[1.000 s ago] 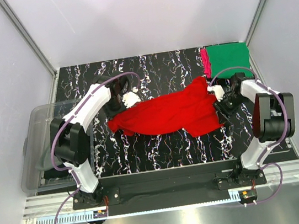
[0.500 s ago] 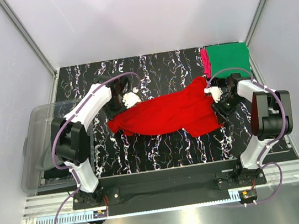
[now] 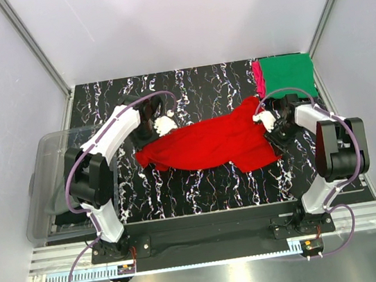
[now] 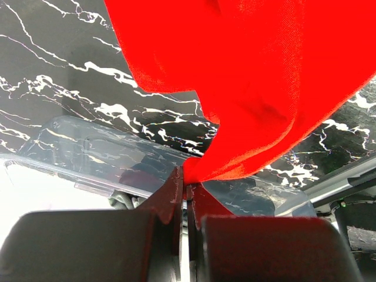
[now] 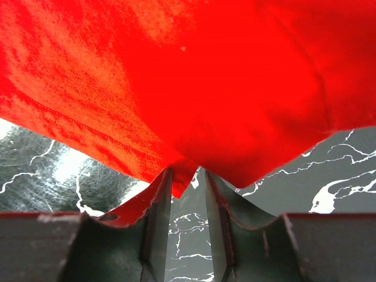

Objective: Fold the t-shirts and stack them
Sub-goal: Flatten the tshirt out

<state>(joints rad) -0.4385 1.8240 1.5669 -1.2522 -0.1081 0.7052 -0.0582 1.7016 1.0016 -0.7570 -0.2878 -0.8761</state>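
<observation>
A bright red t-shirt (image 3: 209, 143) lies crumpled and spread across the middle of the black marbled table. My left gripper (image 3: 165, 124) sits at its upper left edge, and the left wrist view shows that gripper (image 4: 188, 181) shut on a bunched fold of the red t-shirt (image 4: 258, 76). My right gripper (image 3: 267, 120) is at the shirt's right edge. Seen from the right wrist, the gripper (image 5: 187, 173) is open with a narrow gap, and a corner of the red t-shirt (image 5: 176, 76) hangs between the fingers. A green t-shirt (image 3: 289, 76), folded square, rests on a pink one (image 3: 258, 77) at the back right corner.
A clear plastic bin (image 3: 47, 189) stands off the table's left edge and also shows in the left wrist view as a clear bin (image 4: 88, 153). White walls and metal frame rails enclose the table at the back and on both sides.
My right gripper has moved left onto the red shirt's right edge, and its jaws have narrowed. The left gripper has not moved.
</observation>
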